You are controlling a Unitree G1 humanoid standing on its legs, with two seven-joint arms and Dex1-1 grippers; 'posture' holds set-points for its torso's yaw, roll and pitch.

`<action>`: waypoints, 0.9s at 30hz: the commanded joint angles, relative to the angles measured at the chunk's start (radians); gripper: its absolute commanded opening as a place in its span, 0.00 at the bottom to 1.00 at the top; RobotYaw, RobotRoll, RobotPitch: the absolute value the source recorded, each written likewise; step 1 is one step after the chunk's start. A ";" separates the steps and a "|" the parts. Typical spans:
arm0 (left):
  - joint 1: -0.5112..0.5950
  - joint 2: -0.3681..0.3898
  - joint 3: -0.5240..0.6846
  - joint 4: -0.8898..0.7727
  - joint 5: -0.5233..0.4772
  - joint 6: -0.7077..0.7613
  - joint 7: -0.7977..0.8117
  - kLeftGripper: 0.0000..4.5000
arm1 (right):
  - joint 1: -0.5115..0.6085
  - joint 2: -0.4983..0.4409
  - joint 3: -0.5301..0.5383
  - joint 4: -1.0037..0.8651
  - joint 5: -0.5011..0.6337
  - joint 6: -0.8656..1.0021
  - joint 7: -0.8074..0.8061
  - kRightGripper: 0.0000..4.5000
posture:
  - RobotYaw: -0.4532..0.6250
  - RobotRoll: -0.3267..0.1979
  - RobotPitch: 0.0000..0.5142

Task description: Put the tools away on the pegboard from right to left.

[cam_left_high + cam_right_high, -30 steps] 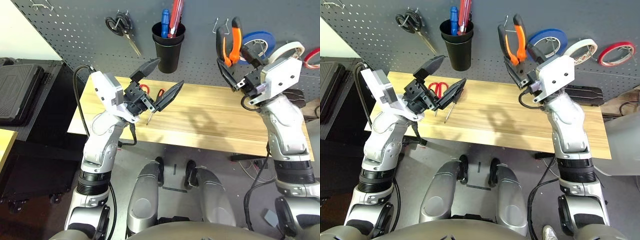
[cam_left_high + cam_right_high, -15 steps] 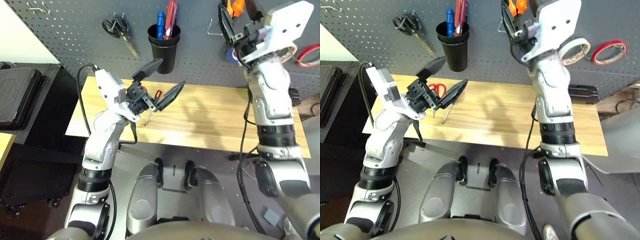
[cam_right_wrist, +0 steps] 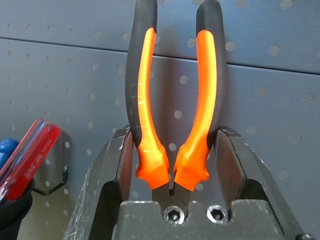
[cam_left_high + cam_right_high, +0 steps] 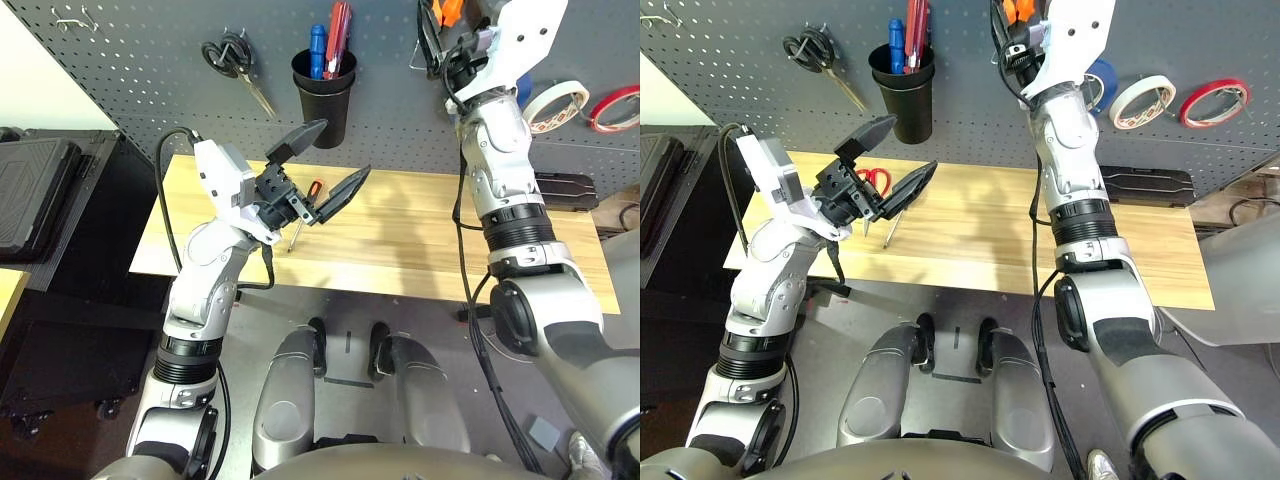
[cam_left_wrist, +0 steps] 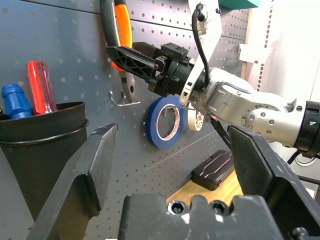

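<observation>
Up at the pegboard, the right gripper is clamped on the orange-and-black-handled pliers, its two fingers pressing the handles from either side and the handles standing up close against the dark panel, near a bare metal hook and the blue tape roll. Meanwhile the left gripper hangs over the wooden table with its fingers spread wide and nothing between them. Beneath it lie the red-handled scissors and the slim screwdriver, while the white tape roll already hangs on the board.
</observation>
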 commanded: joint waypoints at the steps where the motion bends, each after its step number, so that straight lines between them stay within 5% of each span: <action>1: 0.016 0.002 -0.014 -0.014 0.017 -0.008 0.002 1.00 | 0.003 0.014 -0.001 0.092 -0.010 -0.051 0.020 0.57 | 0.60 0.62 0.46; 27: 0.001 0.003 -0.019 0.015 0.043 -0.028 0.004 1.00 | -0.014 0.006 -0.006 0.262 -0.046 -0.117 -0.049 0.57 | 0.61 0.62 0.44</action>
